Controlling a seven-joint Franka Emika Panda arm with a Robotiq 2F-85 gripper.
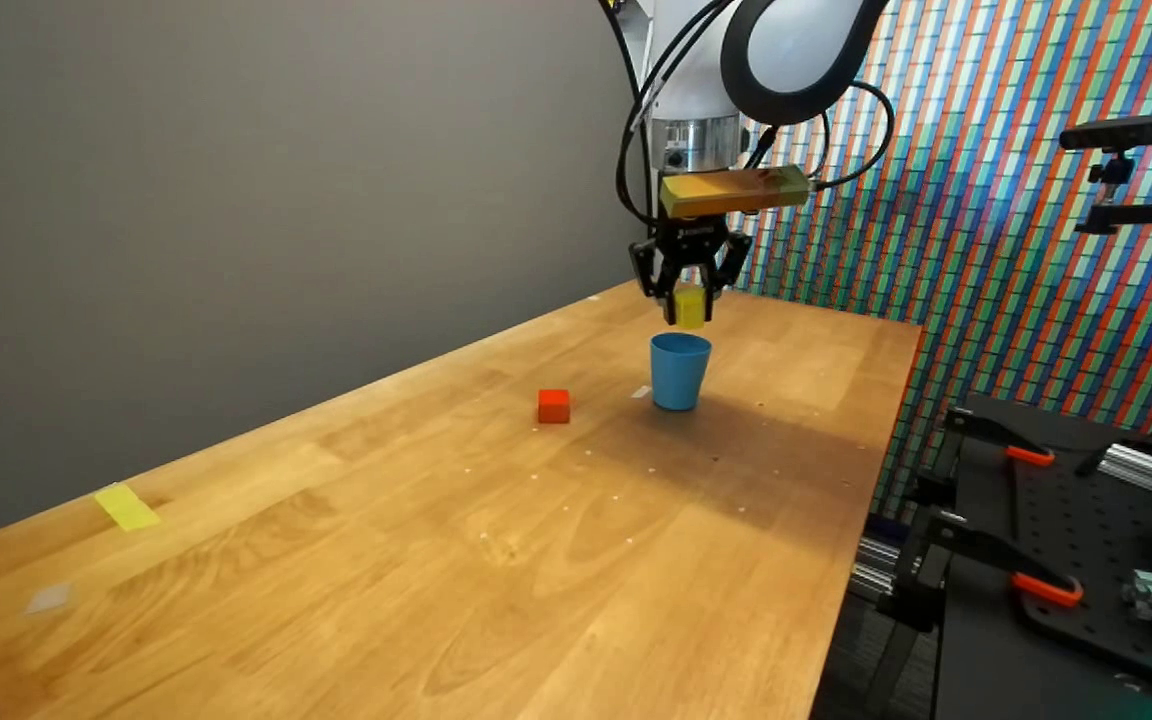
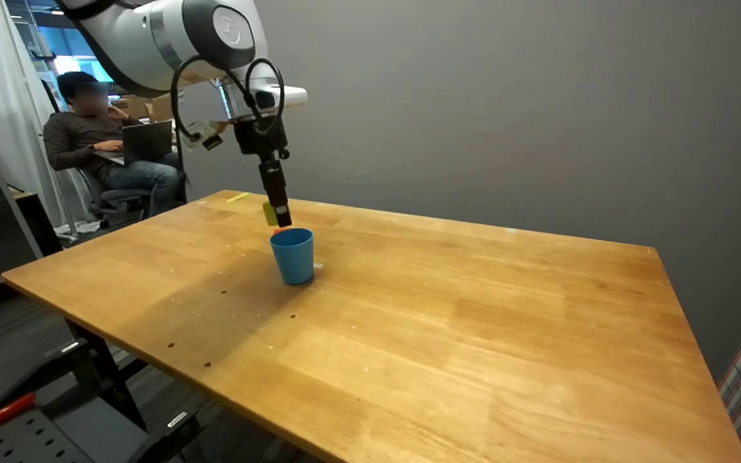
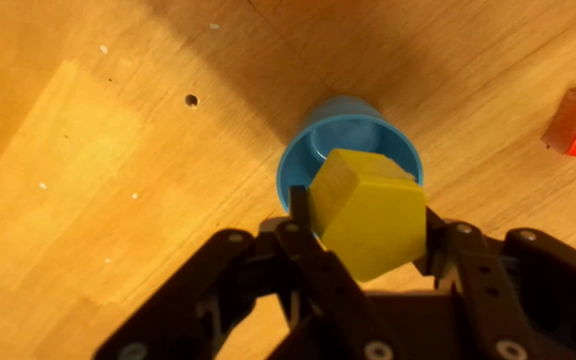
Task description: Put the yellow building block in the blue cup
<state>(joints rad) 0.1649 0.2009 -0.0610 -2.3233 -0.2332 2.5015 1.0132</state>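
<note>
Looks like a robotics lab to me: robot arm (image 2: 184, 38), perforated plate (image 1: 1076, 530), clamps (image 1: 996, 553), someone (image 2: 74, 138) with a laptop (image 2: 147, 141).

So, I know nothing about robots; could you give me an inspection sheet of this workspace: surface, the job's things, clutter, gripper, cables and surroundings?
Surface: wooden table with small holes and pale specks.
Blue cup: upright on the table.
Yellow building block: held above the cup, not inside it.
Clutter: small red block apart from the cup; flat yellow strip near the wall-side edge.
Gripper: closed on the yellow block.
Cables: black cables loop beside the arm.
Surroundings: grey wall, multicoloured backdrop, and a seated person with a laptop.
</note>
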